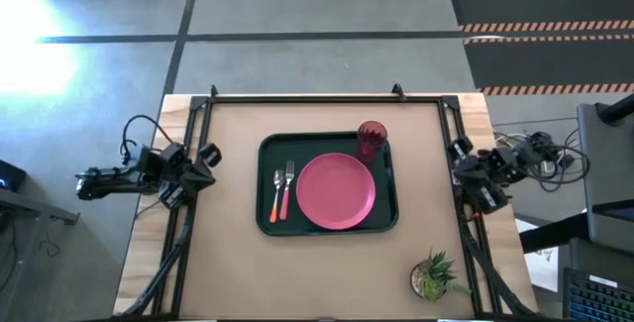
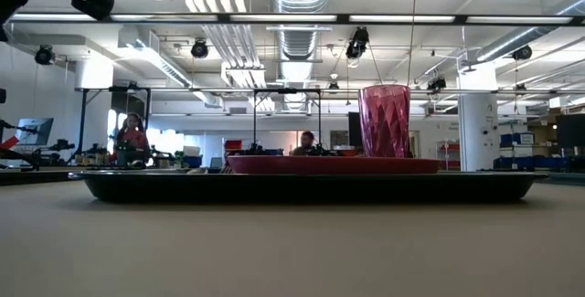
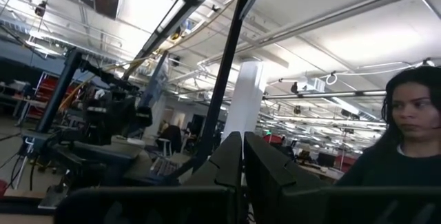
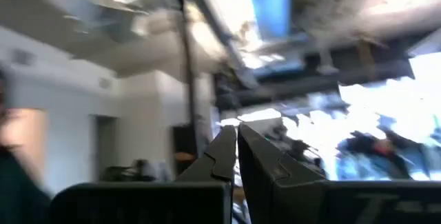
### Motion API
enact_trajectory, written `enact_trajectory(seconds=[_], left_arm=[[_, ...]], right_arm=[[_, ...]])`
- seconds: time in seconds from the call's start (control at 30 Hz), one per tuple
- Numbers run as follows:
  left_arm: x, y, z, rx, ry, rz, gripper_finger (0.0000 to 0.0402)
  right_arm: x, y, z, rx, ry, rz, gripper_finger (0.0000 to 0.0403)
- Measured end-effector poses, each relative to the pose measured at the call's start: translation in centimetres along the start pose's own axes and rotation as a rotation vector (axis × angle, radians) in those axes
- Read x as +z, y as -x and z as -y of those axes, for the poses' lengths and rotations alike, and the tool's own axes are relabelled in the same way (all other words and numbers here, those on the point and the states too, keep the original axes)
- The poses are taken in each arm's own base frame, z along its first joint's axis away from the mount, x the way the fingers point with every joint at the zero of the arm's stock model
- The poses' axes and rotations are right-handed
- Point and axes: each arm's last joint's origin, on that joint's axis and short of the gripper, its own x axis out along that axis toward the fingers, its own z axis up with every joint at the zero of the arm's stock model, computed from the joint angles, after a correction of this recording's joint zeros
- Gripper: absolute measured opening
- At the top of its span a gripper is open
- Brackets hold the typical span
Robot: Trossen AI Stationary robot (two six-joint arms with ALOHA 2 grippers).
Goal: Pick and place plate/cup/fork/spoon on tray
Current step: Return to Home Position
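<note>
The dark tray (image 1: 267,154) lies at the table's middle. On it rest the pink-red plate (image 1: 335,191), the dark-red cup (image 1: 371,139) standing upright at the tray's far right corner, and the orange-handled spoon (image 1: 274,194) and pink-handled fork (image 1: 286,191) side by side left of the plate. In the low view the cup (image 2: 385,121) stands behind the plate (image 2: 334,164) on the tray (image 2: 302,185). My left gripper (image 1: 210,156) is shut and empty at the table's left edge; it also shows in the left wrist view (image 3: 242,156). My right gripper (image 1: 460,151) is shut and empty at the right edge; it also shows in the right wrist view (image 4: 236,148).
A small potted green plant (image 1: 434,276) stands near the table's near right corner. A black frame (image 1: 297,98) runs along the table's far edge and sides. A person (image 3: 406,134) shows in the room beyond the table.
</note>
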Motion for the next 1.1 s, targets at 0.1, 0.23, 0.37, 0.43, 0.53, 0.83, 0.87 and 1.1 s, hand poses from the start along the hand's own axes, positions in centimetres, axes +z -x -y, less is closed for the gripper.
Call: enact_trajectory(seconds=[0.1,0.23,0.37,0.43,0.53,0.83,0.87,1.1], left_arm=[[0.0,0.0,0.0,0.007,0.0,0.001,0.0],[0.0,0.0,0.0,0.007,0.0,0.002,0.0],[-0.2,0.0,-0.1,0.01,0.002,-0.003,0.0],[-0.2,0.0,-0.1,0.011,0.003,-0.004,0.0],[-0.2,0.0,-0.1,0.011,0.003,-0.004,0.0],[-0.3,0.0,-0.2,0.018,0.008,-0.017,0.0],[-0.3,0.0,-0.2,0.018,0.008,-0.017,0.0],[-0.3,0.0,-0.2,0.019,0.008,-0.015,0.0]], right_arm=[[-0.3,0.0,0.5,-0.161,-0.018,-0.011,0.0009],[-0.9,0.3,1.1,-0.4,0.007,-0.033,0.0009],[-1.4,0.1,1.2,-0.445,-0.015,-0.049,0.0009],[-1.8,-0.2,0.7,-0.272,-0.076,-0.066,0.0009],[-2.1,-0.6,-0.3,0.044,-0.218,-0.089,0.0009],[-3.9,-0.4,-0.5,0.071,-0.422,-0.233,0.0009],[-4.0,-0.3,-0.5,0.071,-0.438,-0.237,0.0009],[-5.0,0.7,-0.4,0.097,-0.485,-0.229,0.0009]])
